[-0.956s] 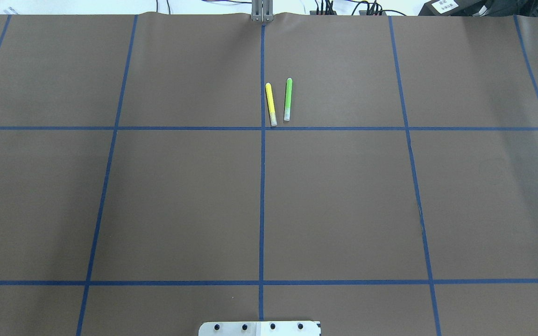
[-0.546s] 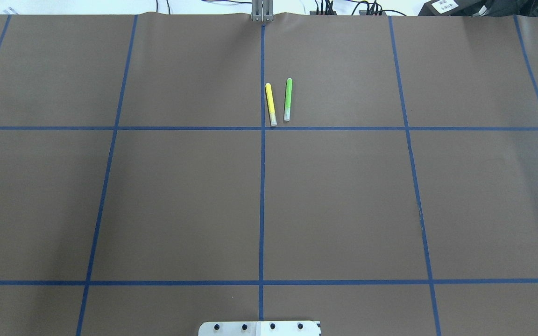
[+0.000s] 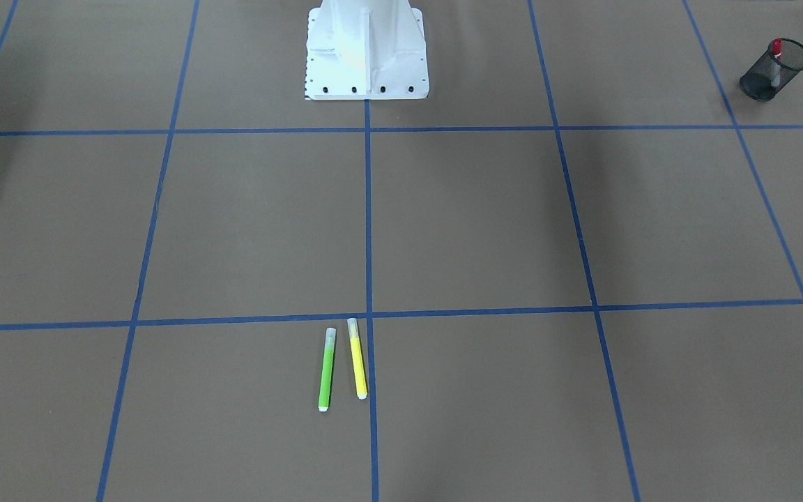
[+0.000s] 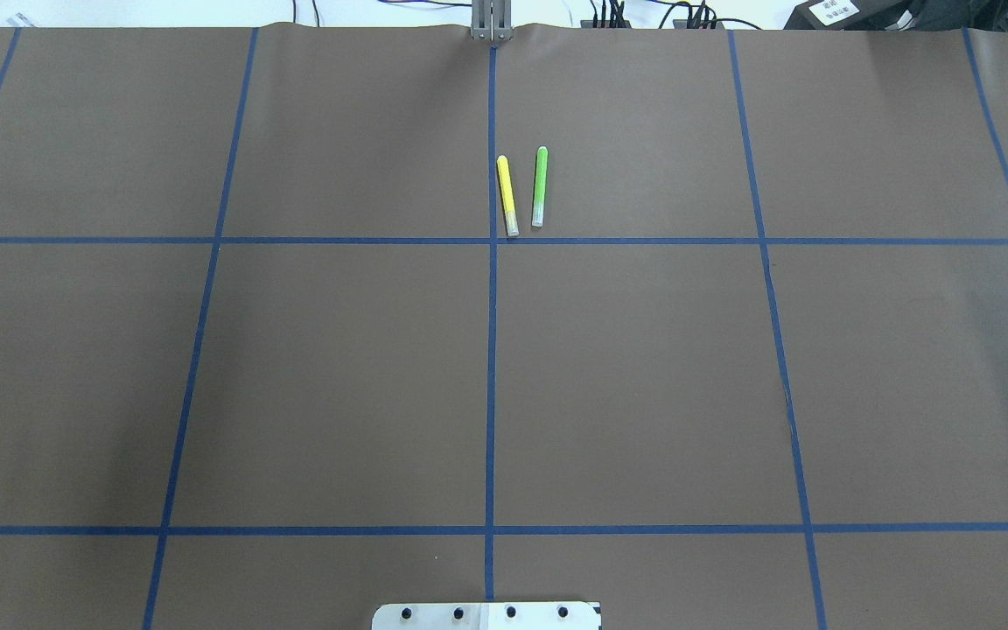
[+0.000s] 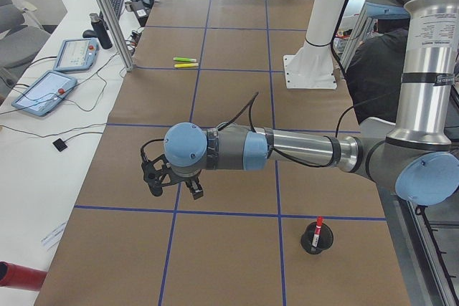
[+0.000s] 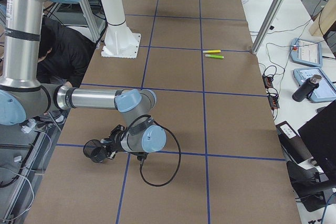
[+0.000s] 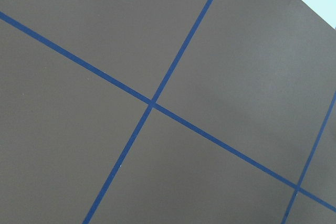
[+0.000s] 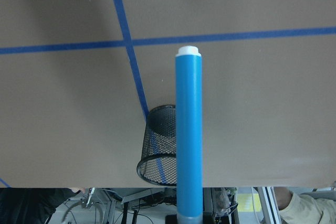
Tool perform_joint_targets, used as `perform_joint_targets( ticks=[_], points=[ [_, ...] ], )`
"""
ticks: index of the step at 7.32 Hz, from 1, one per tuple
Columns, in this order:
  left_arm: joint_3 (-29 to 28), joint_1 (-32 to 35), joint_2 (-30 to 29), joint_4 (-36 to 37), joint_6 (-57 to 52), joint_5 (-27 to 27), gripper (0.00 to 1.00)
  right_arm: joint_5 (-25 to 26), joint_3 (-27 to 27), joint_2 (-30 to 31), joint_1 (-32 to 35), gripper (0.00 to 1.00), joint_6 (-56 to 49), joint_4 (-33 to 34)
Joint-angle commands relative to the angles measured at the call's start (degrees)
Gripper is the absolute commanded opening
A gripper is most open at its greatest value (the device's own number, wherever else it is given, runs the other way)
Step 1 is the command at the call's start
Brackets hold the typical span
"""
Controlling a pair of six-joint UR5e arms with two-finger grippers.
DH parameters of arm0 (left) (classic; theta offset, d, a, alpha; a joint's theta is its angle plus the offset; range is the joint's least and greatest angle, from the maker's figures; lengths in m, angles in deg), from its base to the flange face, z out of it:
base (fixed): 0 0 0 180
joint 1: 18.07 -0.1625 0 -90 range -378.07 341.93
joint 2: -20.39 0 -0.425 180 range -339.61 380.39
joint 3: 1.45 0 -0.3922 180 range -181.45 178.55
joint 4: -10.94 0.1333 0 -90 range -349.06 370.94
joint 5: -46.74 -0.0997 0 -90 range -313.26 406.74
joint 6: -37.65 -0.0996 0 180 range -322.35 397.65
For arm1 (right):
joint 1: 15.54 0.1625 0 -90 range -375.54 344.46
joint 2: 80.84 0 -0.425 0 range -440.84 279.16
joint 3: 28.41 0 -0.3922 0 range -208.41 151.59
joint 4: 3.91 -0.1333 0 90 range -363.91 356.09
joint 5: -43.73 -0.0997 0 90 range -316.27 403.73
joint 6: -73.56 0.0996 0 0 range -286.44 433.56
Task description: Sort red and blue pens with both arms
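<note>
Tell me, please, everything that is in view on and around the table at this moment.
green marker: 1, green, lying on the table's far side.
yellow marker: 1, yellow, beside the green one, not touching it.
red pen: 1, red-capped, standing in the left mesh cup.
blue pen: 1, blue, held near the right mesh cup.
mesh cups: 2, black, one at each end of the table.
table: 1, brown with a blue tape grid.
pedestal base: 1, white, robot's edge.
people: 2, one in dark clothing, one in a light shirt, behind the base.
left arm: 1, silver-grey; left gripper black, over bare table.
right arm: 1, silver-grey; right gripper holds the blue pen.
</note>
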Motion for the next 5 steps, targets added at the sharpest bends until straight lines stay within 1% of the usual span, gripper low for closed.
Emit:
perform_joint_targets(
  ticks=[1, 2, 4, 5],
  points=[
    [0.2, -0.4, -0.1, -1.1, 0.3, 0.1, 1.00, 0.0, -8.0, 4.2, 0.5, 0.00, -1.0, 5.7],
    [0.3, -0.4, -0.1, -1.1, 0.4, 0.1, 1.00, 0.0, -9.0, 6.7, 0.5, 0.00, -1.6, 6.5],
    [0.5, -0.4, -0.3, -1.3, 0.4, 0.0, 1.00, -0.6, -8.9, 10.4, 0.5, 0.00, -1.9, 6.7],
    [0.3, -0.4, -0.8, -1.2, 0.4, 0.0, 1.00, -2.0, -8.5, 12.2, 0.5, 0.00, -1.9, 6.6]
  ],
)
